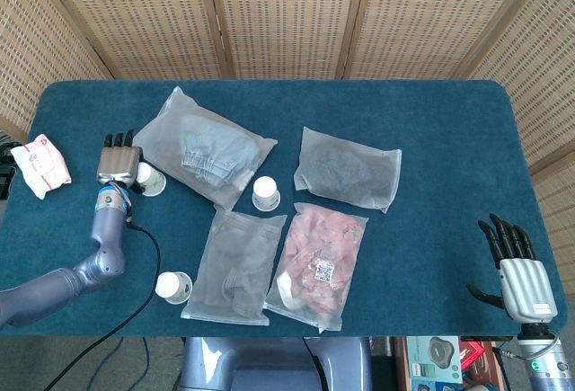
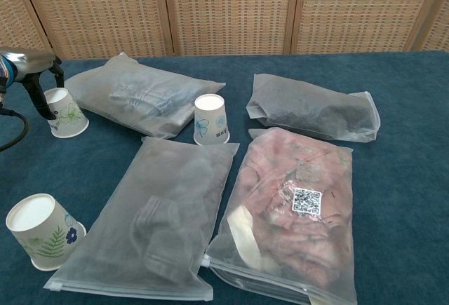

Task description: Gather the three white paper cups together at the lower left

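Three white paper cups stand upside down on the blue table (image 1: 431, 112), well apart from one another. The far-left cup (image 1: 149, 179) (image 2: 65, 113) sits just beside the bag of blue denim (image 1: 205, 146) (image 2: 140, 95), and the left hand (image 1: 119, 163) (image 2: 29, 73) is over it, fingers reaching down around its left side; it seems to touch the cup, though whether it truly grips cannot be told from either view. The middle cup (image 1: 266, 193) (image 2: 211, 118) stands between the denim bag, the clear bag of pale cloth (image 1: 235, 265) (image 2: 158, 217) and the dark grey bag (image 1: 349, 168) (image 2: 314, 107). The near cup (image 1: 172, 287) (image 2: 41, 230) sits at the table's lower left, just beside the clear bag. A pink bag (image 1: 320, 263) (image 2: 291, 207) with a QR label lies right of that. The right hand (image 1: 517, 265) hovers over the table's lower right corner, fingers spread, holding nothing. A white packet (image 1: 39, 164) lies at the far left edge.
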{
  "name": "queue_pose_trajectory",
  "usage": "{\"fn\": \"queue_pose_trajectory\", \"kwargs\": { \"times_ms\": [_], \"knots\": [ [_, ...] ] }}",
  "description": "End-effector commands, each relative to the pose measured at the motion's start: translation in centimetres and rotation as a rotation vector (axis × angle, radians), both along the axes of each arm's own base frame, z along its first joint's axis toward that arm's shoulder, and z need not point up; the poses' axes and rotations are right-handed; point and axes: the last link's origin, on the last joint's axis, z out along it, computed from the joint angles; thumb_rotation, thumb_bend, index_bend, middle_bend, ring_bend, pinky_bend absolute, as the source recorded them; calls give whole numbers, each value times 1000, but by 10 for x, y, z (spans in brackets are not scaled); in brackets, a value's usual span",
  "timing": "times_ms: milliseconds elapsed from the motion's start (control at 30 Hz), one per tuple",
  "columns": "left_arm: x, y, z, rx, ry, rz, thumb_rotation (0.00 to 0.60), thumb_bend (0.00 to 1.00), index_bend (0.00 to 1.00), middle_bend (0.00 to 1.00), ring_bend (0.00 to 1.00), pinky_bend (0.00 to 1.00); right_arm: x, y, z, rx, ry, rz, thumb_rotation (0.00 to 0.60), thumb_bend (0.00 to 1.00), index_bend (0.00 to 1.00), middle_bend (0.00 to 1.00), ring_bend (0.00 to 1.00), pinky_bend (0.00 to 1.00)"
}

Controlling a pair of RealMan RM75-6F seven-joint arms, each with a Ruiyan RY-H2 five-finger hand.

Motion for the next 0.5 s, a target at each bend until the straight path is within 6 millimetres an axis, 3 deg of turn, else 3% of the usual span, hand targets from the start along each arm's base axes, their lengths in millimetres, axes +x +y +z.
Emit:
{"fn": "queue_pose_trajectory", "kwargs": {
  "times_ms": [33, 267, 500],
  "knots": [
    [0, -1, 1, 2, 1, -8, 600, 147, 450, 0, 0, 0, 0, 0, 0, 1, 0, 2, 600, 94, 0, 0, 0, 0],
    [7, -15, 15, 12, -30, -55, 600, 147, 453, 0, 0, 0, 2, 1, 0, 0, -5, 8, 600, 93, 0, 0, 0, 0],
    [12, -55, 46, 9, -63, -115, 600, 148, 454, 0, 0, 0, 3, 2, 0, 5, -8, 14, 600, 94, 0, 0, 0, 0]
  ]
}}
